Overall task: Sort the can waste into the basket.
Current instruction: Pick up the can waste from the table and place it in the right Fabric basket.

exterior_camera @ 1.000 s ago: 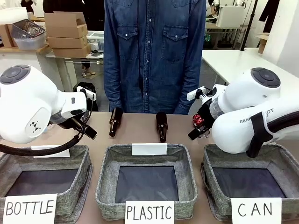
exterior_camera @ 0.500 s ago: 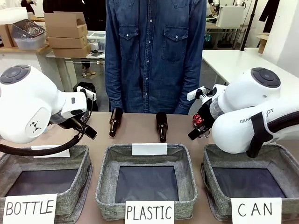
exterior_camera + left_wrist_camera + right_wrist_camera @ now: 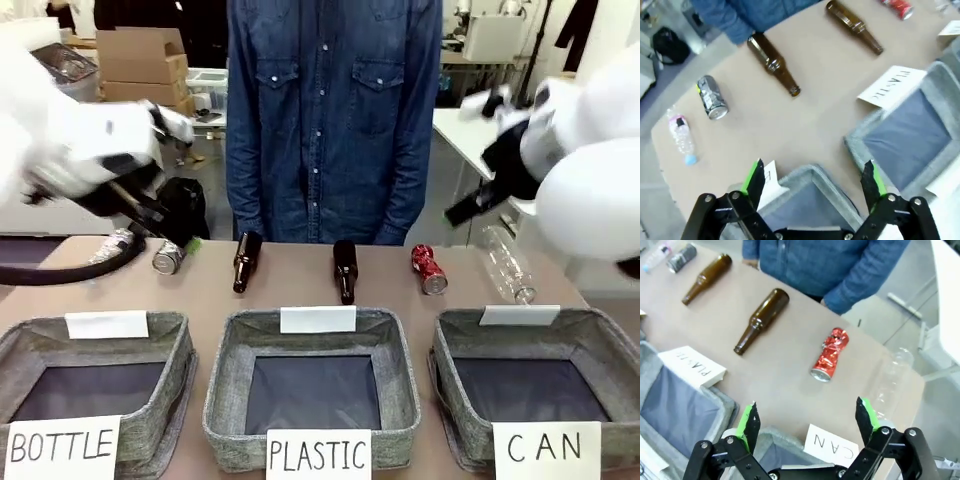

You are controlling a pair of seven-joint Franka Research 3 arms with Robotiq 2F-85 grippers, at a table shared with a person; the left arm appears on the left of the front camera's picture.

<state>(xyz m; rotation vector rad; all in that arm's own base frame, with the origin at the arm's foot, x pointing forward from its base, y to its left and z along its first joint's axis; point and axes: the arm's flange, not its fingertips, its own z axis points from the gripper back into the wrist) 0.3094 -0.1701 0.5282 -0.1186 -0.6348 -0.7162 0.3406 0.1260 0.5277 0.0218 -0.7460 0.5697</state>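
2 cans unsorted: red can (image 3: 830,355), black can (image 3: 711,97). Left gripper (image 3: 813,175) and right gripper (image 3: 807,415) gape empty; right should straddle red next.

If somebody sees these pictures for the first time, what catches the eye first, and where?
Three grey baskets line the near edge, the CAN basket at the right. Behind them lie two brown bottles in the middle, a crushed red can to their right and a black-and-silver can at the left. A person in denim stands opposite; the left gripper and the right gripper are open.
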